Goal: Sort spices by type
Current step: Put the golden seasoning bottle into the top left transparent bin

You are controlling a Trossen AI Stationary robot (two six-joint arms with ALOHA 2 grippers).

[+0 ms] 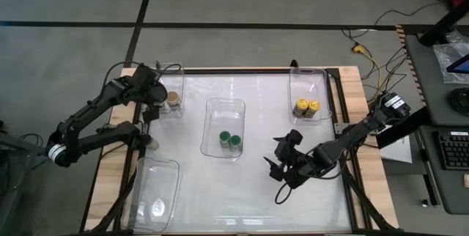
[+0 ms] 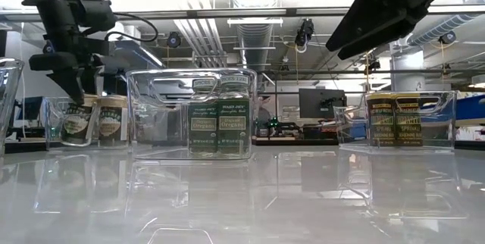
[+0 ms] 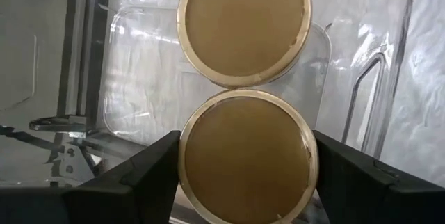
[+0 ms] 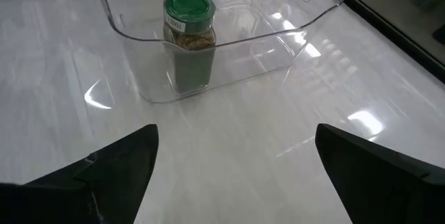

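Note:
Two tan-lidded spice jars show in the left wrist view, inside the clear bin at the table's far left. One jar stands free on the bin floor. The other jar sits between the fingers of my left gripper, which hides it in the high view. Two green-lidded jars stand in the middle bin, and two yellow-lidded jars in the far-right bin. My right gripper hangs open above the table, right of the middle bin. My left gripper pinches the nearer tan-lidded jar between its two fingers, one on each opposite side at lid height. The fingers come from above, pointing steeply down into the bin. The jar stays upright; whether its base rests on the bin floor I cannot tell.
Another clear bin lies at the near left. The white tabletop runs between the bins. Beyond the table's right edge lie cables and a desk with a keyboard.

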